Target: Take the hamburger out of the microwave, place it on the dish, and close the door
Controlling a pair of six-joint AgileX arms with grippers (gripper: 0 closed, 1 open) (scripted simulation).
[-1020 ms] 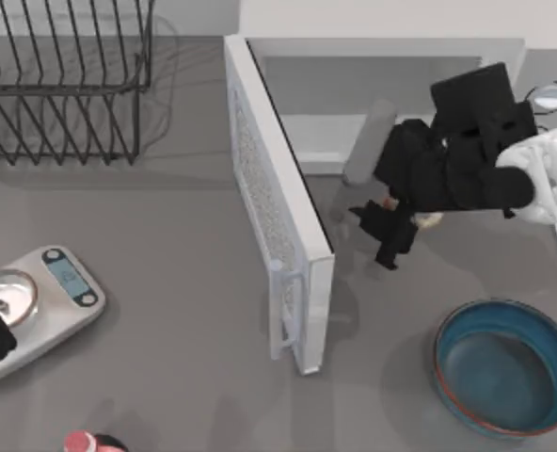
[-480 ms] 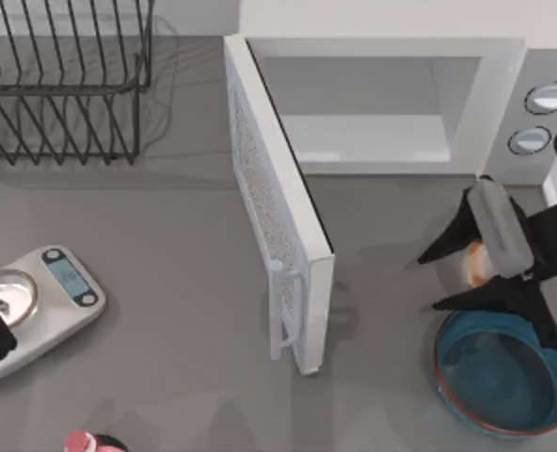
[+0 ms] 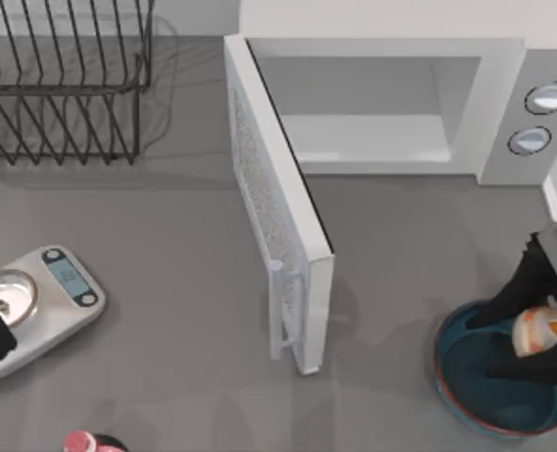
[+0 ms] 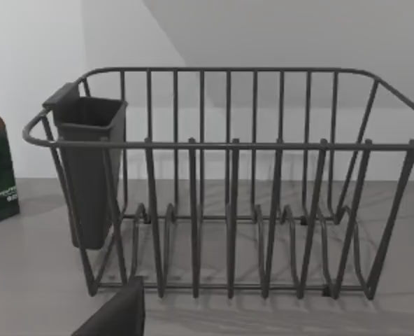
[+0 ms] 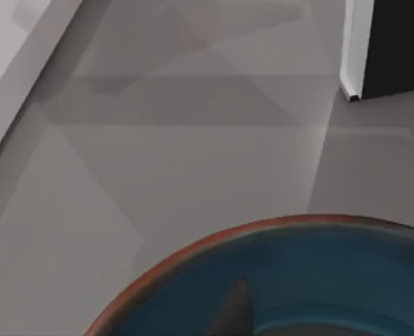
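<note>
Right gripper (image 3: 528, 344) holds hamburger (image 3: 539, 331) above dish (image 3: 453, 381) rim.

One microwave (image 3: 391, 104), dish (image 3: 467, 400), hamburger (image 3: 539, 331), scale (image 3: 48, 297), rack (image 3: 62, 80).

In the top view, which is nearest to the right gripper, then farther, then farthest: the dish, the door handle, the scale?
From the right gripper, which holds the hamburger:
1. The dish, directly below it, at the table's right.
2. The door handle, mid-table, on the open door's edge.
3. The scale, at the far left.
</note>
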